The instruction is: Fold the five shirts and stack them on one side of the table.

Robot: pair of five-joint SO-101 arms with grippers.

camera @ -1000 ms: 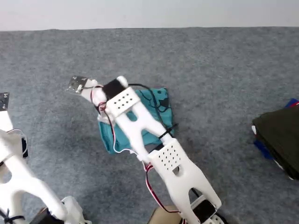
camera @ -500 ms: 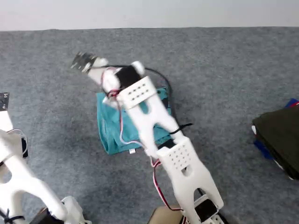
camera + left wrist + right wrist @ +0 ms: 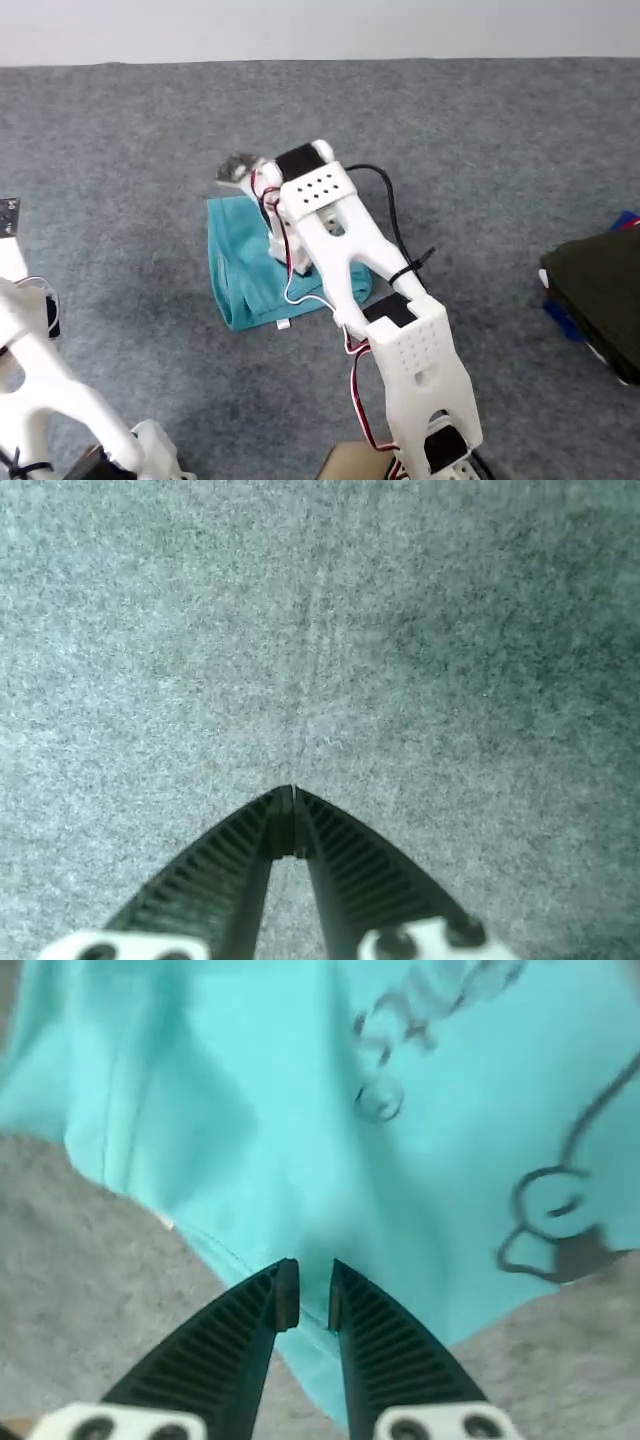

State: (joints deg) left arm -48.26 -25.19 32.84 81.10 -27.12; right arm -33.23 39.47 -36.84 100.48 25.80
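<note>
A folded teal shirt [image 3: 243, 268] with a dark line print lies on the grey table left of centre. My right arm stretches across it, and its gripper [image 3: 240, 168] hangs just over the shirt. In the right wrist view the teal shirt [image 3: 250, 1110] lies under the right gripper [image 3: 305, 1295], which is open by only a narrow gap with nothing between its fingers. My left gripper [image 3: 292, 798] is shut and empty above bare grey table. The left arm [image 3: 40, 380] stands at the near left.
A stack of folded shirts [image 3: 598, 290], a dark one on top and a blue one beneath, sits at the table's right edge. Grey table surface [image 3: 480, 140] stretches between the teal shirt and that stack.
My right gripper has swung from the far left of the teal shirt back toward the centre, uncovering the shirt's left part. The left arm has not moved.
</note>
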